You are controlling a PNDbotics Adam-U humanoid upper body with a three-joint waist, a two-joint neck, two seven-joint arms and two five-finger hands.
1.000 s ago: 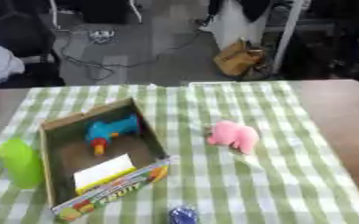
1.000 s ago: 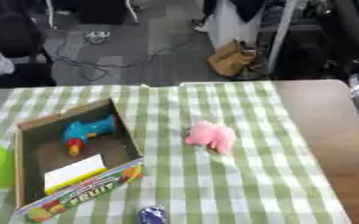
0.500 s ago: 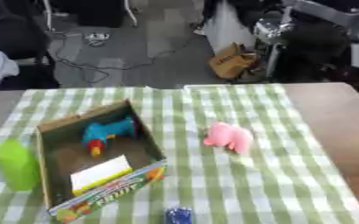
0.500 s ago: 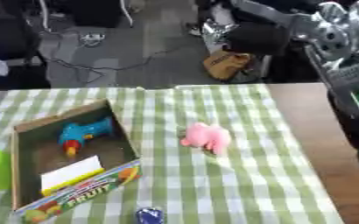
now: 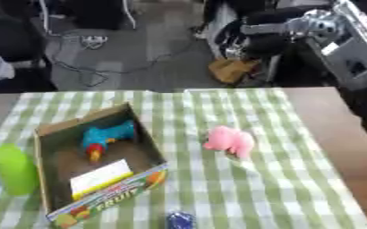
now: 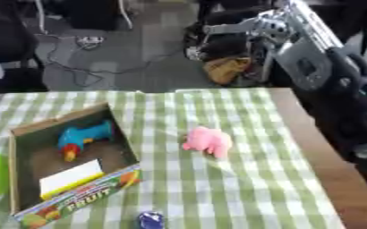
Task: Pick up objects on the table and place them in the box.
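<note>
In the left eye view, the pink toy (image 5: pixel 230 142) lies mid-cloth, right of the box (image 5: pixel 44 134), long axis slanting toward the lower right. The right hand (image 5: pixel 253 30) hangs above the table's far edge, holding nothing; how far open cannot be told. In the right eye view the arm has swung further in than before.

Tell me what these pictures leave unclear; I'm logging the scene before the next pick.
- Right robot hand: raised beyond the table's far edge, blurred against dark clutter in both views; finger pose unreadable.
- Left robot hand: in neither view.
- Small blue object: at the bottom edge, too blurred to identify.
- Green object: cut by the left edge in the right eye view.
- Box: the near wall hides part of its floor.
</note>
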